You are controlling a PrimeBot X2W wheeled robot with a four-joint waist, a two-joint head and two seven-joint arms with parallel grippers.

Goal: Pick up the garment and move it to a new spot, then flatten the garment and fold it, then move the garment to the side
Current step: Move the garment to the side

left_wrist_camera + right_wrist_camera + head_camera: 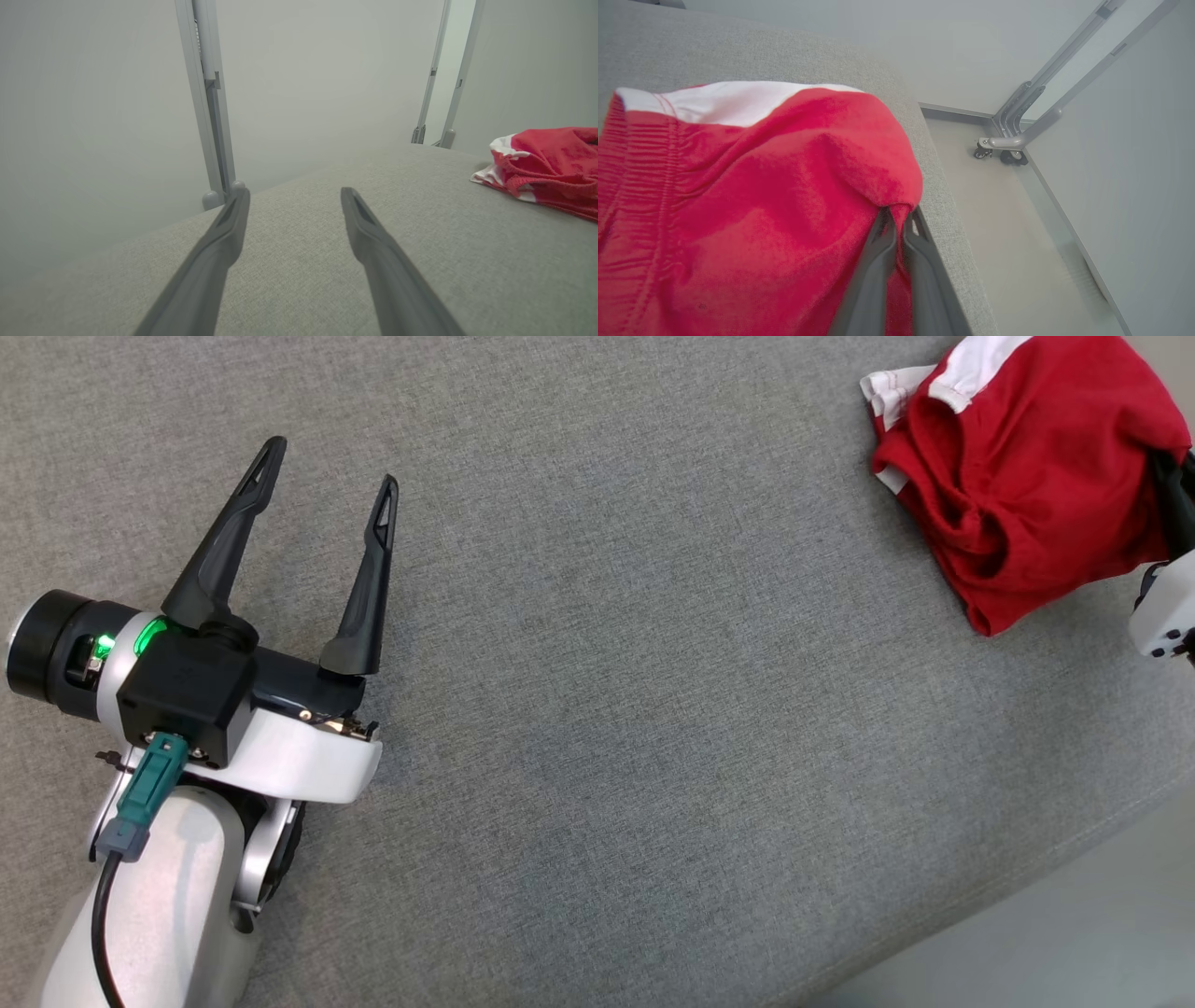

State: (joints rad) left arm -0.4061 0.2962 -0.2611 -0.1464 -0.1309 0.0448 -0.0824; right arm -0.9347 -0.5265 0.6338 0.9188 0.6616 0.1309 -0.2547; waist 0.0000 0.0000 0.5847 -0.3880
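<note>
The right gripper (901,215) has its fingers closed on a fold of the red garment (1027,476) at the grey worktop's (653,709) edge. Well apart from the garment, the left gripper (331,467) stands open.

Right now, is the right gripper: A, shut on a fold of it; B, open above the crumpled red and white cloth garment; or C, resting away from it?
A: the right gripper has its fingers pinched on a fold of the red and white cloth garment.

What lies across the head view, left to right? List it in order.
left gripper, open → bare grey cushion → red garment → right gripper, shut on the garment's right edge
</note>
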